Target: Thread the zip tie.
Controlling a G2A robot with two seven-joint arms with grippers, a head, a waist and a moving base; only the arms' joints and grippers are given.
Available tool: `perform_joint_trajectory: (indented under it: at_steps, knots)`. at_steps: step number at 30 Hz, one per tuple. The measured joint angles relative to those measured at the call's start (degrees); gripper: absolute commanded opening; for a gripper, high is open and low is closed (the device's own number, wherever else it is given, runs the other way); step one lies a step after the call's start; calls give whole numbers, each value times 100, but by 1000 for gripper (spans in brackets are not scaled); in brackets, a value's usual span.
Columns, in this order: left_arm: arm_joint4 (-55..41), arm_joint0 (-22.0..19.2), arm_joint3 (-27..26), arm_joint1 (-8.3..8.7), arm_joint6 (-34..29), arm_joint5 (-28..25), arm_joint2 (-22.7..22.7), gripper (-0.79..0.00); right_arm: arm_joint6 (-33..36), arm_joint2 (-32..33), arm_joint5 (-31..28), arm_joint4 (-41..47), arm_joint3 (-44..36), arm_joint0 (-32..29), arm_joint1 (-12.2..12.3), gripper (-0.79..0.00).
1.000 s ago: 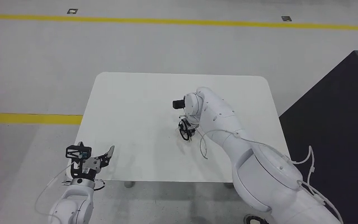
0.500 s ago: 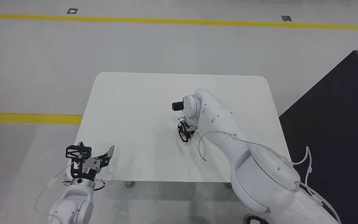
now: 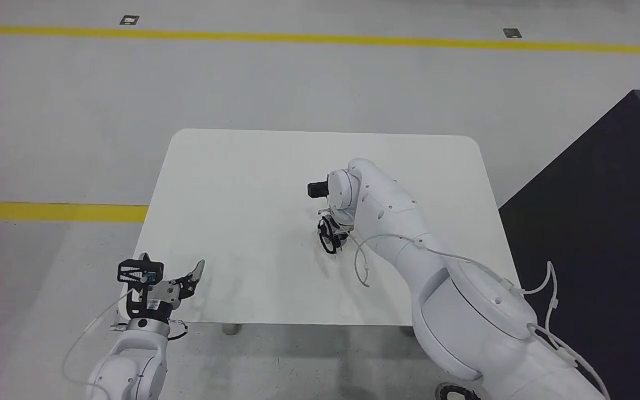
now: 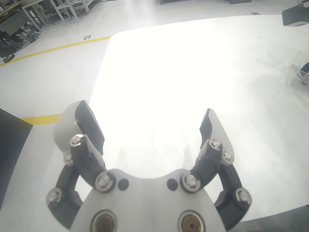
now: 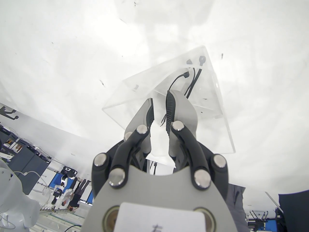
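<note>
Right gripper (image 5: 159, 97) fingers nearly closed, zip tie (image 5: 193, 83) between them, grip unclear. I'd pinch firmly, pull straight. Left gripper (image 4: 146, 106) fingers spread, empty.

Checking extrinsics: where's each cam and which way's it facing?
Top: above arms, looking down at table; both arms show.
Left wrist: on left arm, looks across table over left hand.
Right wrist: on right arm, looks down past right hand at stand holding zip tie.
Shared: all see the table; both wrists the stand.
</note>
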Motion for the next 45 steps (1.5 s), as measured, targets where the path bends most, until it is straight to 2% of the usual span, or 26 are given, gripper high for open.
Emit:
perform_joint_trajectory:
  at_steps: [12, 15, 31, 45]
  knots:
    - [0, 0, 0, 0, 0, 0, 0, 0, -38, 94, -109, 13, 85, 30, 26, -785]
    - [0, 0, 0, 0, 0, 0, 0, 0, -31, 143, -284, 69, 98, 48, 48, -785]
    - [0, 0, 0, 0, 0, 0, 0, 0, 342, 573, -1919, 649, 246, 231, 413, -785]
    - [0, 0, 0, 0, 0, 0, 0, 0, 442, 904, -3600, 1067, 98, 232, 885, -785]
